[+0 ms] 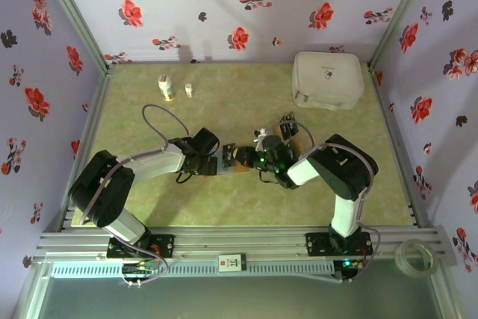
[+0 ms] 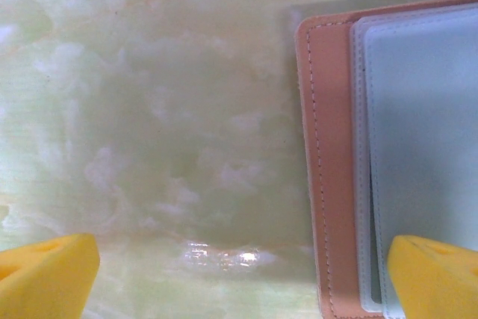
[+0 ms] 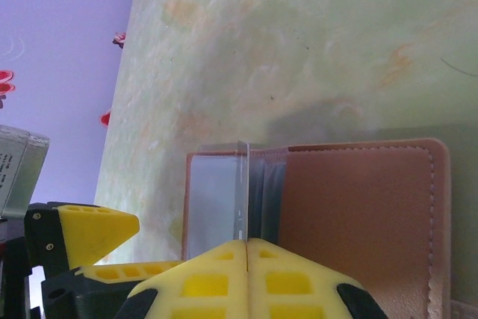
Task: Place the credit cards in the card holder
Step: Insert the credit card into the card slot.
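The card holder (image 3: 358, 214) lies open on the green table, reddish-brown outside and pale grey-blue inside (image 2: 418, 132). My right gripper (image 3: 246, 243) is shut on a thin credit card (image 3: 243, 184), seen edge-on, standing upright over the holder's inner pockets. My left gripper (image 2: 239, 282) is open and low over the table at the holder's left edge. One of its yellow fingertips (image 2: 433, 274) is over the grey-blue pocket, the other over bare table. From above, both grippers (image 1: 216, 162) (image 1: 252, 158) meet at the holder (image 1: 237, 163). More credit cards (image 1: 288, 126), black and orange-tan, lie behind the right arm.
A large white rounded case (image 1: 328, 80) stands at the back right. Two small bottles (image 1: 166, 87) (image 1: 189, 90) stand at the back left. Floral walls close in the table on three sides.
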`<state>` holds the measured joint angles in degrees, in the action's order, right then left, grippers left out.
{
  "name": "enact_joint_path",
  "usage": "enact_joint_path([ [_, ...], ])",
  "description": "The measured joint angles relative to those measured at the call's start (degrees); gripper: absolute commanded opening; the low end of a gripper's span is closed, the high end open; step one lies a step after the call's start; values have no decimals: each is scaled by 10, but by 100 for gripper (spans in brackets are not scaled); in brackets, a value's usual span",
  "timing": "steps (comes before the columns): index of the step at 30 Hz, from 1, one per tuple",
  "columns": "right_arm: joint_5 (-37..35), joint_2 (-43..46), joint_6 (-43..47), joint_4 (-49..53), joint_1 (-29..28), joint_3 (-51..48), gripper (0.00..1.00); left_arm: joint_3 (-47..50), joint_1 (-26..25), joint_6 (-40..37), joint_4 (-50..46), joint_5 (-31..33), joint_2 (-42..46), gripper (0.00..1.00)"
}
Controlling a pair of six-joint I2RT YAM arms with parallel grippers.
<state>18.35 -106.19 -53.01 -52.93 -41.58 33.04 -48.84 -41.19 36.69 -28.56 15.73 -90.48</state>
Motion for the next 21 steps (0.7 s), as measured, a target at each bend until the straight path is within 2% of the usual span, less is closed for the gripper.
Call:
enact_joint_path([
  [21, 17, -14, -2, -26, 0, -19, 0, 0, 0, 0, 0, 0, 0, 100],
])
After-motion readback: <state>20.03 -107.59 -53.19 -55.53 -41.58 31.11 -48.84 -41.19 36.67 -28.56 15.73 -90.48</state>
